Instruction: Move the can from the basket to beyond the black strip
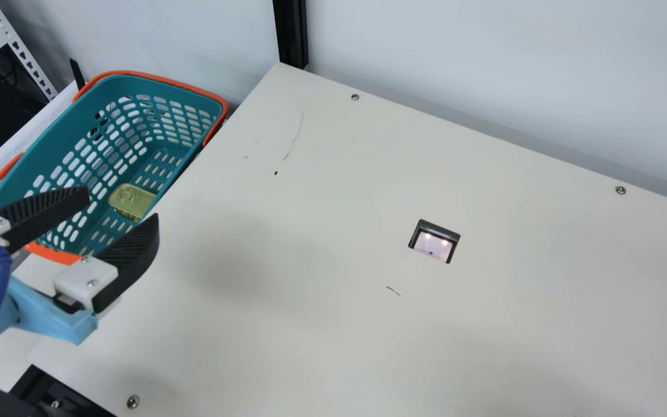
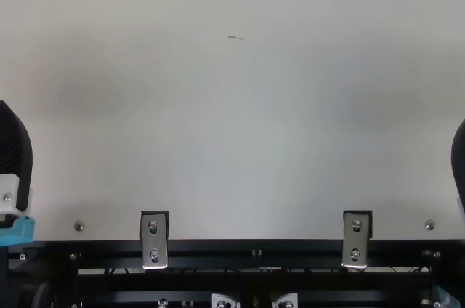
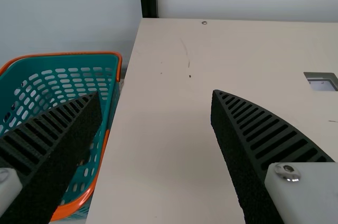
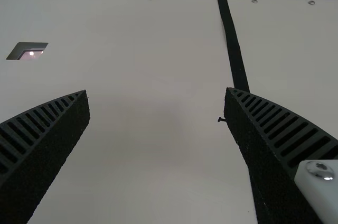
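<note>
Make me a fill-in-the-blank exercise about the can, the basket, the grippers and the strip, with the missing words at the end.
1. The can lies in the basket, whose rim is colored ____.
2. The left gripper and right gripper aren't shut but ____.
3. On the table, the strip is colored ____.

Missing words: orange; open; black.

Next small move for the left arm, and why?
I'd likely shift the left gripper leftward over the basket, jaws open, before lowering. The can lies inside, near the table-side wall, while in the left wrist view one jaw lines up with the basket, the other with the table.
</note>
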{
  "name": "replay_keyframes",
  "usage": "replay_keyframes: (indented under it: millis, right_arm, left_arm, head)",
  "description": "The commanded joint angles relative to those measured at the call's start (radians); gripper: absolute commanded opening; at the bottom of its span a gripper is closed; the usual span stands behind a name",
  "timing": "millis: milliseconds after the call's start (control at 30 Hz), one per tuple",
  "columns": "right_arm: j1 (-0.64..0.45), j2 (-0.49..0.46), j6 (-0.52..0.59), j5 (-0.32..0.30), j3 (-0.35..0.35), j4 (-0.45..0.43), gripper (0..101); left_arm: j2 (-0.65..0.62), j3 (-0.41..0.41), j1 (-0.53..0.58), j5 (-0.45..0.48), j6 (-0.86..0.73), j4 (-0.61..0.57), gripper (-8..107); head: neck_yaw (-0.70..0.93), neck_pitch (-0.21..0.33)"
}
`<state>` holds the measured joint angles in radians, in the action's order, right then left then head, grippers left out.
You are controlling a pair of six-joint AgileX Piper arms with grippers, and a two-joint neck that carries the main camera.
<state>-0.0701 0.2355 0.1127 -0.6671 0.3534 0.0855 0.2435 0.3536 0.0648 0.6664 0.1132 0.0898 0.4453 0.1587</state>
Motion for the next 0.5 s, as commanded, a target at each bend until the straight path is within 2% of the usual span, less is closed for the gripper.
replay_keyframes:
  millis: [0,167,467]
  right_arm:
    - [0.0,0.0,0.0,0.0,0.0,0.0,101]
    - [0.0,0.0,0.0,0.0,0.0,0.0,101]
    - [0.0,0.0,0.0,0.0,0.0,0.0,101]
  left_arm:
    - [0.014,0.009,-0.007,-0.005,0.006,0.008,90]
    - [0.112,0.079,-0.036,-0.028,0.044,0.044,90]
    - [0.373,0.29,-0.15,-0.081,0.151,0.11,90]
  head:
    - [0.018,0.033]
    - [0.018,0.033]
    - [0.018,0.033]
